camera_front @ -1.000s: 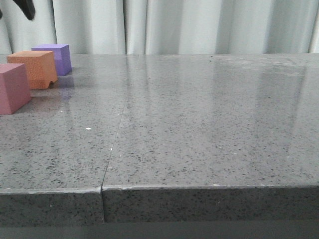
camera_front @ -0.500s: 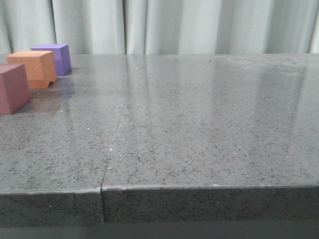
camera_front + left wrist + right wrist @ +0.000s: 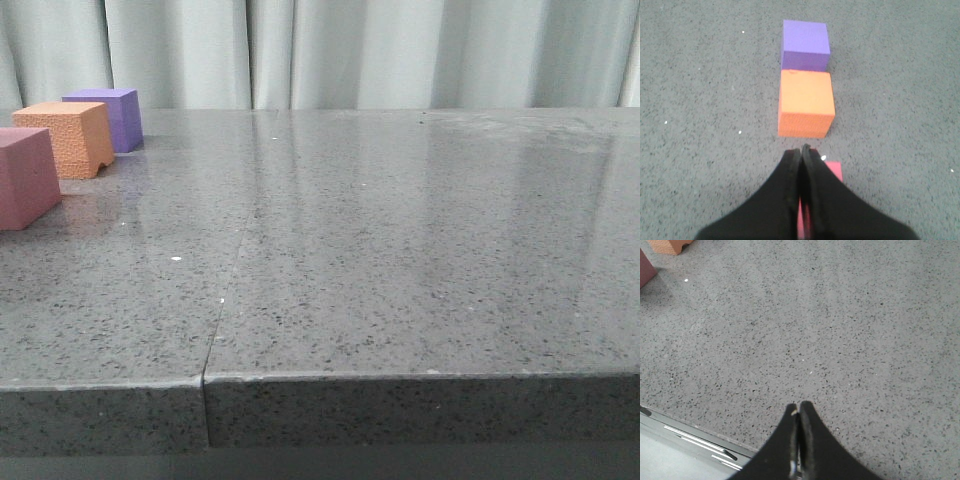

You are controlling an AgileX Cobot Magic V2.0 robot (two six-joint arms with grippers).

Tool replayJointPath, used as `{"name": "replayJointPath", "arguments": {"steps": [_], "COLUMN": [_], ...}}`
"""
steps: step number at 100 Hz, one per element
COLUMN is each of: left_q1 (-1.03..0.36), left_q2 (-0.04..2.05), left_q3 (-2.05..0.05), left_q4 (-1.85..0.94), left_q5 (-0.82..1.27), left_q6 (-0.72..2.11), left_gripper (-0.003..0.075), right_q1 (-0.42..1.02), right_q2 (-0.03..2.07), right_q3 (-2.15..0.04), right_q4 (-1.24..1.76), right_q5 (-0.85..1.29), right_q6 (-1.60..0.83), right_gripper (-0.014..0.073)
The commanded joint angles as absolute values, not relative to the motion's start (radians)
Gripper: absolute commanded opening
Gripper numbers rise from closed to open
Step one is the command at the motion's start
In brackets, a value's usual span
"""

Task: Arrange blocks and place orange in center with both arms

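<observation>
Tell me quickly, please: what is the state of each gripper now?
Left gripper: closed, holding nothing, above the pink-red block.
Right gripper: closed, holding nothing, over the bare table.

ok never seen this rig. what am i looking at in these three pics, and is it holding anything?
It is a two-armed robot at a grey stone table. One picture looks forward over the table from the robot's front. The other two come from cameras on each wrist, so the black wedge at the bottom of each is that arm's end effector.

Three blocks sit in a row at the table's left: purple block, orange block in the middle, pink-red block.

The left end effector hangs above the pink-red block, shut and empty. The right end effector is over bare table, shut and empty too.
</observation>
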State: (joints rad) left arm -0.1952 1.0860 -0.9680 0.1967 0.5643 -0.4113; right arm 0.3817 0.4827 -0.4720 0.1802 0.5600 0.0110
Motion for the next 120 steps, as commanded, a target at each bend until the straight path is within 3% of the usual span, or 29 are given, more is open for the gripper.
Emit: {"name": "replayJointPath", "arguments": {"steps": [1, 53, 120], "left_q1": [-0.196, -0.196, -0.196], "left_q2": [1.007, 0.676, 0.4], "left_q3": [-0.938, -0.638, -0.38], "left_q4": [0.192, 0.178, 0.288], "left_q5": [0.46, 0.411, 0.396], "left_q6": [-0.419, -0.419, -0.419], "left_gripper": [-0.002, -0.002, -0.002], "right_q1": [0.379, 0.379, 0.379], "right_q2": [0.483, 0.483, 0.483], "right_q3": [-0.497, -0.497, -0.497], "right_q4": [0.179, 0.179, 0.179], "right_q5": [0.488, 0.488, 0.488], "right_q6": [0.0, 0.0, 0.0], "right_gripper": [-0.0069, -0.0069, -0.0069]}}
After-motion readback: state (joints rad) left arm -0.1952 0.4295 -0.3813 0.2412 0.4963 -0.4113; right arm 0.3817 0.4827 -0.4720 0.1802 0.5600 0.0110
